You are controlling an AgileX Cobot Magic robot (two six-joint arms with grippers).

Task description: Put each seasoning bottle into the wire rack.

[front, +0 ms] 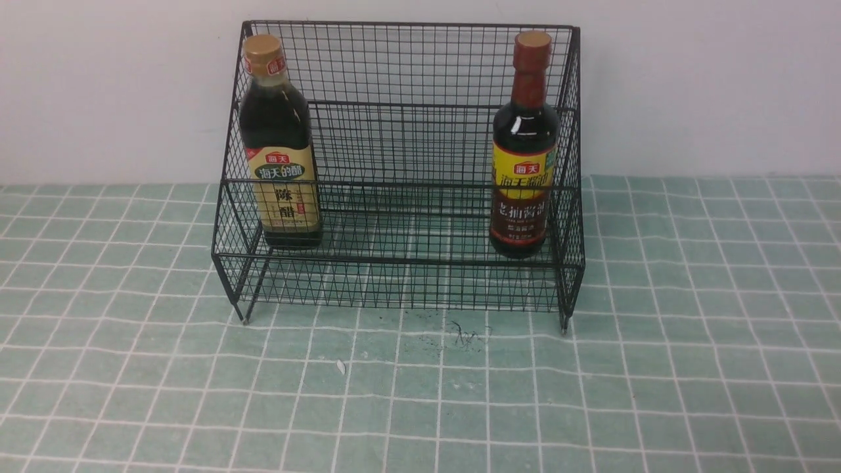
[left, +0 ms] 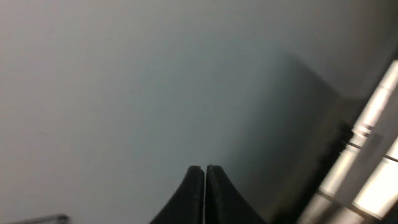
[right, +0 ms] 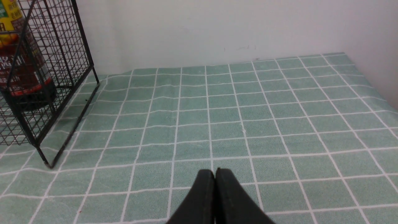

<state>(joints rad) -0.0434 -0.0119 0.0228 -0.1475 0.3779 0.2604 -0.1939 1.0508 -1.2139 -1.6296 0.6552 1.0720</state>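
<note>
The black wire rack (front: 401,141) stands at the back of the table against the wall. The gold-capped bottle with the beige label (front: 281,146) stands upright inside its left end. The bottle with the red-brown neck and yellow-and-maroon label (front: 523,148) stands upright inside its right end; it also shows in the right wrist view (right: 19,59) behind the rack's side mesh (right: 63,62). My left gripper (left: 205,168) is shut and empty, facing a blank grey wall. My right gripper (right: 215,171) is shut and empty over the cloth, to the right of the rack. Neither arm shows in the front view.
A green checked tablecloth (front: 420,394) covers the table. A white wall (front: 709,85) rises right behind the rack and a side wall (right: 382,46) bounds the table's right edge. Small dark marks (front: 463,335) lie on the cloth before the rack.
</note>
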